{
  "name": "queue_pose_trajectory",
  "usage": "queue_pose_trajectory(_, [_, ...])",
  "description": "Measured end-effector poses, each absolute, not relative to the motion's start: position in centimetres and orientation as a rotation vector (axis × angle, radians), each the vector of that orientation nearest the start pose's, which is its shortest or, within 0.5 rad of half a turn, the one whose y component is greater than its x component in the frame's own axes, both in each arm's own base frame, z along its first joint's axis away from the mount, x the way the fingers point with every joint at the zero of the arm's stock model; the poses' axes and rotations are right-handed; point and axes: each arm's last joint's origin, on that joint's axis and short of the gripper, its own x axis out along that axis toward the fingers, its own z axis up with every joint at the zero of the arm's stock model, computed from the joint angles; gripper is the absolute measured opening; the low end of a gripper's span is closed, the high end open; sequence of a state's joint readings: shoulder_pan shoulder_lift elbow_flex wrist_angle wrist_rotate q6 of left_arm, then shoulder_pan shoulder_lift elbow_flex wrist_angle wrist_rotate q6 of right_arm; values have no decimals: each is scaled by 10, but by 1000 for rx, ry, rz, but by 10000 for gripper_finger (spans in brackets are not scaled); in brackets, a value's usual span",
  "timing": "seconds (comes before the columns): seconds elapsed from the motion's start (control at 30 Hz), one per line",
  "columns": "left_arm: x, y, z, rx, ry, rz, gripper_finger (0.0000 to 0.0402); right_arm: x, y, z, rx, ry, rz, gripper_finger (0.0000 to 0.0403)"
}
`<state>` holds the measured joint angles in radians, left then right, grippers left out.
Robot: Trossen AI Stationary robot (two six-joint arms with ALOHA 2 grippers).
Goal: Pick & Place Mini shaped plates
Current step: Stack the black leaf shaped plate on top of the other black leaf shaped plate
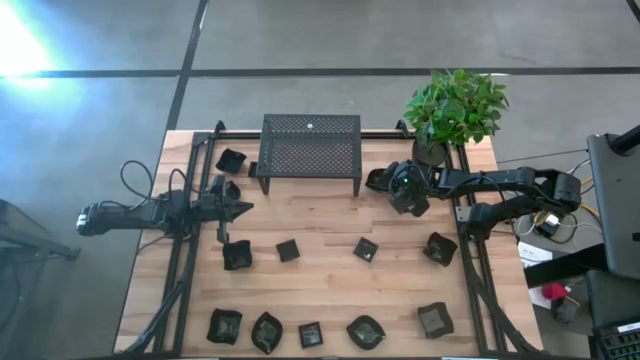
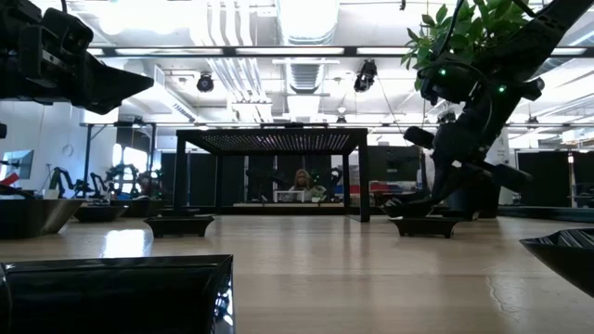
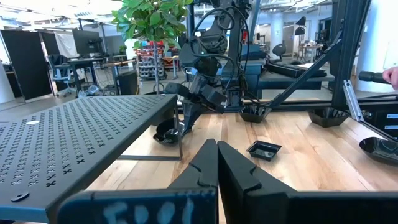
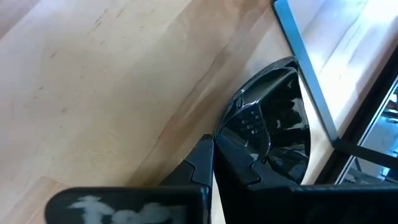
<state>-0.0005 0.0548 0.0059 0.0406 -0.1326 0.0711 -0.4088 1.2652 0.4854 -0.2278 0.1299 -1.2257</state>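
- Reaching toward the black mesh stand [image 1: 310, 150], the right gripper [image 1: 407, 195] hung just off the stand's right-hand leg, close to the bench [image 1: 320, 225], with its fingers pressed together
- In the right wrist view a glossy round dish [image 4: 273, 127] lay against the tips of those fingers; whether the rim was pinched between them or merely touched could not be told
- The left gripper [image 1: 240, 209] waited just off the stand's left-hand leg, fingers pressed together and holding nothing, as the left wrist view showed bare tips [image 3: 217, 163] above the wood
- The mini shaped plates [image 1: 288, 250] lay scattered on the bench: three [image 1: 231, 160] beside the stand's left end, a loose row in front of the stand, and a further row along the bench edge farthest from the stand
- No plate sat on top of the stand, so the task looked barely begun
- Step in hand, as a judgement: the right arm was at a first pick of the dish nearest the stand's right leg
- Next move, if the dish was held: a lift clear of the bench, then a carry, probably onto the stand's perforated top, released level so the slick dish would not slide
- If it was not held, the fingers would need to spread and close over the thin rim
- The potted plant [image 1: 455, 108], behind the right gripper and beside the stand, left little room for a swing that way
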Motion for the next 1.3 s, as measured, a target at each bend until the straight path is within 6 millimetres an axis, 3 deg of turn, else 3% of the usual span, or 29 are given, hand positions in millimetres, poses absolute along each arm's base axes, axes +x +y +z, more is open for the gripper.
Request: queue_pose_trajectory(1.3, [100,4,165,72,13,132,0,191,-97,148,-933,1118,109,8])
